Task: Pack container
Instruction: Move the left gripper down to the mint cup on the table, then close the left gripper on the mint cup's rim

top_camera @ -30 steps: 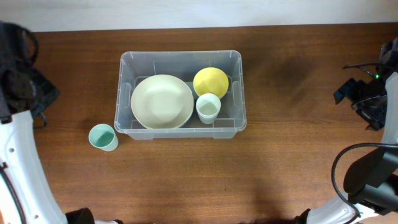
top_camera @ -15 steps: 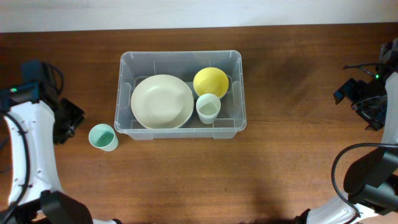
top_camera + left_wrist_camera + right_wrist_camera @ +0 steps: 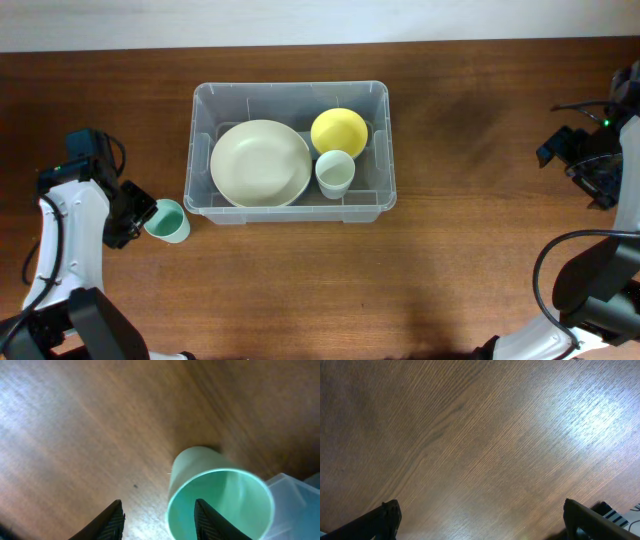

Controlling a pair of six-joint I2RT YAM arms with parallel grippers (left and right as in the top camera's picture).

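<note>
your left gripper (image 3: 160, 522) hangs low over the wooden table (image 3: 75, 425), its jaws spread apart and nothing held between them. one black finger stands over bare wood. the other shows in front of the rim of the mint-green cup (image 3: 220, 500), so the cup's near wall sits roughly between the two. the wrist view does not show whether either finger touches the cup. the cup stands upright on the table, mouth up.

just beyond it is the container (image 3: 290, 88), a clear plastic bin lying lengthwise across the middle of the table. the cup is just beside its front-left corner, outside the wall, and you cannot tell if cup and bin touch. inside the bin, a wide cream bowl (image 3: 260, 163) fills the left half. a yellow bowl (image 3: 339, 132) sits at the right rear, with a pale cup (image 3: 335, 173) upright just in front of it.

well apart, at the table's right edge, your right gripper (image 3: 487, 520) is over bare wood with its jaws wide apart, holding nothing.
</note>
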